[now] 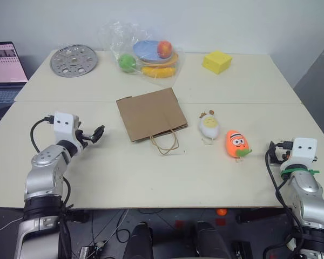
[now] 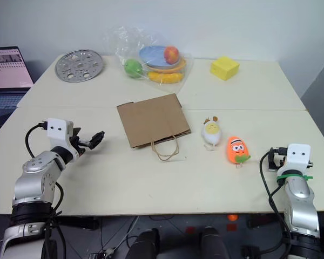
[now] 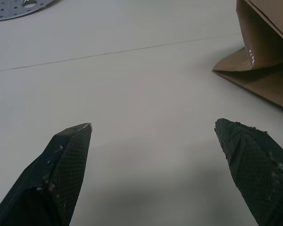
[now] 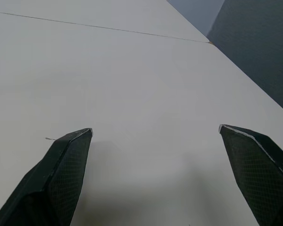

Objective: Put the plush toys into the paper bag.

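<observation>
Nothing has yet been bagged: the paper bag (image 1: pixel 150 113) is seen lying flat on the worktop (image 1: pixel 124 178), with the white plush toy (image 1: pixel 209 127) and the orange plush toy (image 1: pixel 237 144) beside it. The left pincer (image 3: pixel 153 136) and right pincer (image 4: pixel 155 136) are spread apart, empty

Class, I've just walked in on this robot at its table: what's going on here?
Nothing is being handled yet. The left gripper and right gripper both hang open over bare table, holding nothing. The paper bag lies flat, its handles toward the robot. To its right lie the white plush toy and the orange plush toy, both outside the bag.
</observation>
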### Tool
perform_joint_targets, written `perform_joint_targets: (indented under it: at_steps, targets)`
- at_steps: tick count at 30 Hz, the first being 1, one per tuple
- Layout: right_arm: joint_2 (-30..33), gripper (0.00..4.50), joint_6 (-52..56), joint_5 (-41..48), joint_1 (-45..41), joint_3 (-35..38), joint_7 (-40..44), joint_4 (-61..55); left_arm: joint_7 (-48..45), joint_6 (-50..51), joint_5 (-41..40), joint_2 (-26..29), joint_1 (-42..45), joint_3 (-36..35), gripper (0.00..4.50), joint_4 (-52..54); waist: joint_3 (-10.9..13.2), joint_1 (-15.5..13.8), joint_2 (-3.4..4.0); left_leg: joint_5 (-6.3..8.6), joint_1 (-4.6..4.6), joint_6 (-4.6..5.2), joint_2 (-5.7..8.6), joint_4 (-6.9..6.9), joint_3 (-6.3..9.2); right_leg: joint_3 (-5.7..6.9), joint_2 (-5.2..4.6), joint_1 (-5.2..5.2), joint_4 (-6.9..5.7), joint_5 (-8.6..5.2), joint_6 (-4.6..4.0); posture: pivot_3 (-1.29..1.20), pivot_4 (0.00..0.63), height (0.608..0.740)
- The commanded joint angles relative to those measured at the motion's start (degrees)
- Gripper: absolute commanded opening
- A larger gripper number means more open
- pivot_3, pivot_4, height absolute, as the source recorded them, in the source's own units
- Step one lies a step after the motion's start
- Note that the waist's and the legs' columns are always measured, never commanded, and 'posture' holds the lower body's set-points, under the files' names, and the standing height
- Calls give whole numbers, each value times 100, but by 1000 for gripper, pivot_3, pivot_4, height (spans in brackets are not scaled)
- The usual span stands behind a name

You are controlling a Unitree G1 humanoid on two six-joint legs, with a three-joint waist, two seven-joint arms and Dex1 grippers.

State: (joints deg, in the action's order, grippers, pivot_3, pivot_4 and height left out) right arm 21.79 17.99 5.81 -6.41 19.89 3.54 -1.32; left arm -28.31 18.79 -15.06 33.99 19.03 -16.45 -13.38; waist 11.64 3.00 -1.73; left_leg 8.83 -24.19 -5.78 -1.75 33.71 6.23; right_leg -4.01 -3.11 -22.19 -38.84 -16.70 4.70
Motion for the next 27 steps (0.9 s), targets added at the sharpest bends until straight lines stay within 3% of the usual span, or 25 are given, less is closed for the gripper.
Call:
perform_joint_targets:
  at_steps: [1, 22, 24, 27]
  targets:
    - [144, 4500, -63, 29, -197, 54, 77, -11, -66, 34, -40, 55, -119, 8, 4469, 476, 0, 1, 0, 0, 0, 0, 0, 0, -1, -1, 0, 0, 0, 0, 0, 0, 150, 740]
    - [378, 4500, -50, 125, -295, 85, 474, -65, -502, 127, -521, 178, -427, -152, 4469, 1250, 0, 8, 0, 0, 1, 0, 0, -1, -2, -2, 0, -1, 1, -2, 0, 0, 150, 740]
    - [528, 4500, -28, 317, -306, 51, 866, -361, -789, 164, -641, 336, -491, -106, 4469, 1615, 1, 11, 1, 0, -1, 0, 0, -2, -2, -2, 0, -3, 1, -2, -1, 0, 150, 740]
    - [744, 4500, 380, 1330, -331, 87, 1829, -1182, -1179, 317, -861, 560, -589, -39, 4469, 2211, 2, 12, 2, 1, -3, 0, -1, -2, -2, -2, 0, -4, 2, -2, -1, 0, 150, 740]
